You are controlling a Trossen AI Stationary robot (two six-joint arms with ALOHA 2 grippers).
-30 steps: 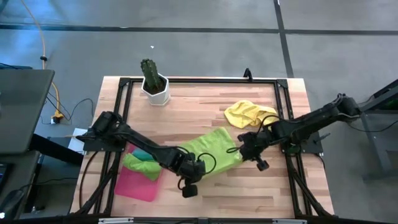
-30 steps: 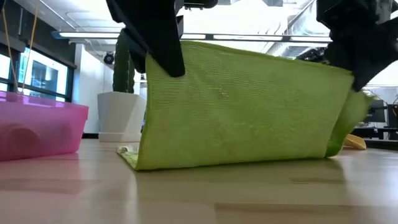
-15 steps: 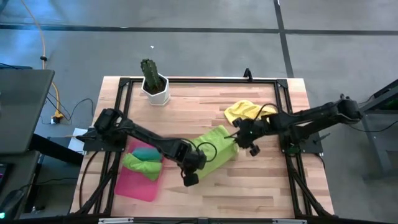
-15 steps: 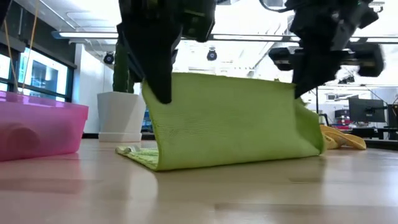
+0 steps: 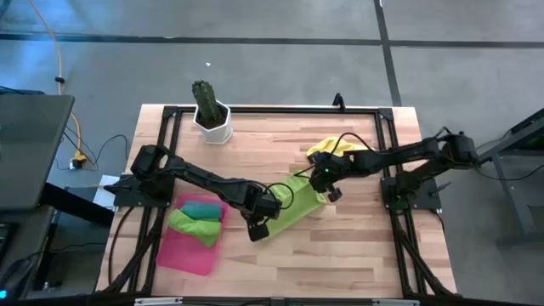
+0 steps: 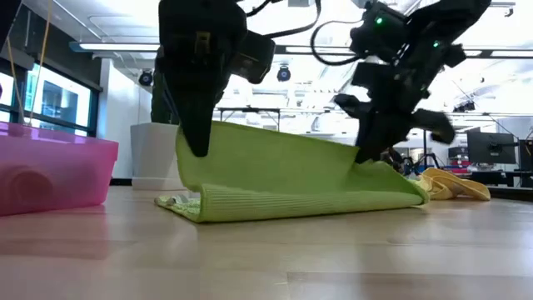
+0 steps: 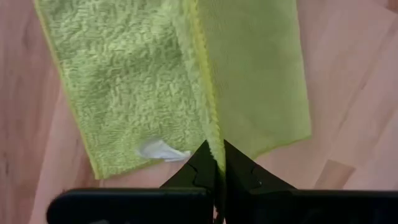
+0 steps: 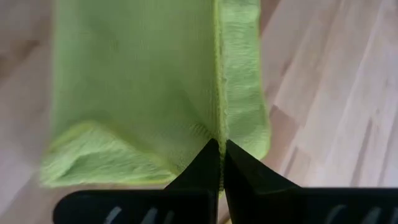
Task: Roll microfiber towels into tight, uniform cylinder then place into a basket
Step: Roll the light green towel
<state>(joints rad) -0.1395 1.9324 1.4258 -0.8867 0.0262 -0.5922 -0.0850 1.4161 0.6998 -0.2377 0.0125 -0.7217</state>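
Nearest the front edge of the wooden table (image 5: pixel 340 255), at its left, lies the pink basket (image 5: pixel 189 253), with a rolled green towel (image 5: pixel 195 228) and a teal towel (image 5: pixel 201 206) in it; in the low view its pink wall (image 6: pixel 50 175) shows at the left. Just to the right of the basket, the left gripper (image 5: pixel 260 226) is clamped on the near-left end of the lime green towel (image 5: pixel 293 201), its fingers pressed together on the cloth's raised edge, as the left wrist view (image 7: pixel 217 165) shows. The towel lies near the middle of the table, part flat on the wood and part lifted into a fold between the two arms (image 6: pixel 291 179). At the towel's far-right end the right gripper (image 5: pixel 324 184) is likewise closed on the cloth's edge, fingertips meeting on it in the right wrist view (image 8: pixel 220 155). Just beyond that gripper, farther and to the right, the yellow towel (image 5: pixel 327 147) lies crumpled on the table. At the far left corner stands a white pot with a cactus (image 5: pixel 210 114).
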